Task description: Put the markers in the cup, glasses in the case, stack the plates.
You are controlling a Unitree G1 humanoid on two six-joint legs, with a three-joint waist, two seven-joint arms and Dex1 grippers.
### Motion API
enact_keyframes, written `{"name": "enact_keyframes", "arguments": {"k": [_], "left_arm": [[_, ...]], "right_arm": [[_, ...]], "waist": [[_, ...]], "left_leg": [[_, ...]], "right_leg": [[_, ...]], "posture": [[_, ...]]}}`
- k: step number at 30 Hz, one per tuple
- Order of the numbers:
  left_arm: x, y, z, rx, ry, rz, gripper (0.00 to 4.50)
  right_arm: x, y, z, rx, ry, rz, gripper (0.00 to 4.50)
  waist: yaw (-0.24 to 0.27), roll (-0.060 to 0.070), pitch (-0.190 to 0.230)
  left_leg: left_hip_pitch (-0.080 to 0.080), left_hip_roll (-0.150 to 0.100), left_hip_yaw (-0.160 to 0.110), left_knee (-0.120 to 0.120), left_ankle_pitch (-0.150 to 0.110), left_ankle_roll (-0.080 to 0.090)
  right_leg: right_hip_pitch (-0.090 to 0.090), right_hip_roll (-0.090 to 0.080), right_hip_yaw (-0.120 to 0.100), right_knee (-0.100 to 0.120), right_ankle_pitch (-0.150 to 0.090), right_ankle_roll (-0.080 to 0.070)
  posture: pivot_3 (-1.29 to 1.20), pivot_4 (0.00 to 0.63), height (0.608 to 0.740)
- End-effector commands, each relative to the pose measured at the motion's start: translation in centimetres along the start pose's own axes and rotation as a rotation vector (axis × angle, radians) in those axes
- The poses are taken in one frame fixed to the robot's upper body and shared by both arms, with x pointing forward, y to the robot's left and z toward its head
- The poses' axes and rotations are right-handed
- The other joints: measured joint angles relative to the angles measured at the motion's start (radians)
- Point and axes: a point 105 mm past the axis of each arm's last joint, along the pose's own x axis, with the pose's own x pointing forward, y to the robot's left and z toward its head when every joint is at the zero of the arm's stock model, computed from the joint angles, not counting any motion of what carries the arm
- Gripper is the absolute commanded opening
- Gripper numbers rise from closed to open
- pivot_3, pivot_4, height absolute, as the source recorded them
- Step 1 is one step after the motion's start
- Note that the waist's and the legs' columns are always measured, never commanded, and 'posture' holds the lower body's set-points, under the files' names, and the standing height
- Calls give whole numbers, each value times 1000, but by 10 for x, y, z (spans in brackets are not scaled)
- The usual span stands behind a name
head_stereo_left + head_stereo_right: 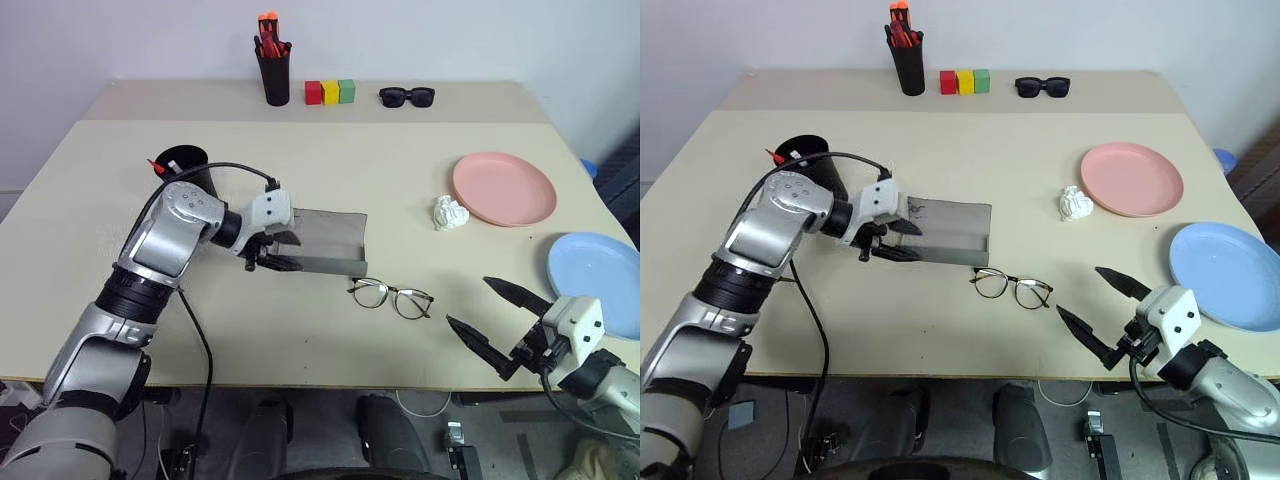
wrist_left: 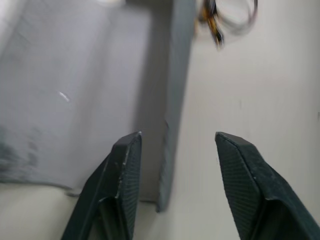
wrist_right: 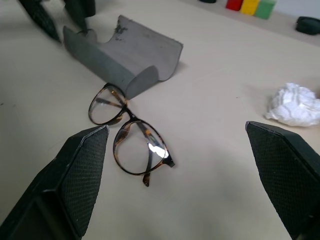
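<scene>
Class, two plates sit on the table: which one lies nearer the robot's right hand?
The light blue plate, beside the right hand; the pink plate sits farther back.

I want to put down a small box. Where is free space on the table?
Free: the wide middle strip between the case and the pink plate, and the near left corner. Crowded: around the glasses, beside the case.

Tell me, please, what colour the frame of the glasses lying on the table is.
Dark tortoiseshell, brown mottled with amber, on the glasses; the right wrist view shows it best.
</scene>
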Motion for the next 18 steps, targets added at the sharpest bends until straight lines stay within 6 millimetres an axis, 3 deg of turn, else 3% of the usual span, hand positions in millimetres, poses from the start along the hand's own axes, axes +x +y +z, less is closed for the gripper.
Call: {"name": "enact_keyframes", "arguments": {"k": [1, 3, 5, 7, 8, 12, 18], "left_arm": [[-17, 9, 32, 122, -219, 212, 2455], [-25, 1, 43, 172, -354, 273, 2455], [-25, -21, 30, 93, -281, 141, 2455], [-32, -53, 27, -13, -293, -97, 2455], [-37, -59, 30, -22, -329, -122, 2455], [-50, -81, 8, 24, -219, -128, 2455], [-56, -100, -2, -14, -177, -78, 2455]], "right_arm": [[5, -1, 3, -20, -11, 64, 4500], [10, -1, -2, -32, 12, 134, 4500], [16, 2, -9, -55, 53, 243, 4500], [21, 3, -15, -68, 85, 324, 4500], [25, 2, -18, -76, 98, 364, 4500], [54, -5, -31, -83, 149, 472, 4500], [86, -11, -30, -106, 124, 534, 4500]], "waist": [[-2, 0, 0], [-2, 0, 0], [-5, 0, 0], [-4, 0, 0], [-4, 0, 0], [-12, 0, 0], [-1, 0, 0]], "left_leg": [[0, 0, 0, 0, 0, 0], [1, 0, 0, 0, 0, 0], [1, 0, 1, 0, 0, 0], [1, 0, 1, 0, 0, 0], [1, 0, 1, 0, 0, 0], [2, 1, 2, 1, 0, 0], [2, 1, 1, 0, 0, 0]], "right_leg": [[0, 0, 0, 0, 0, 0], [1, 0, 0, 0, 0, 0], [1, 0, 0, 0, 0, 0], [0, 0, 0, 0, 0, 0], [0, 0, 0, 0, 0, 0], [2, 0, 0, -1, -1, -4], [1, 0, 0, -1, -1, -4]], "posture": [[0, 150, 740], [0, 150, 740], [0, 150, 740], [0, 150, 740], [0, 150, 740], [0, 150, 740], [0, 150, 740]]}}
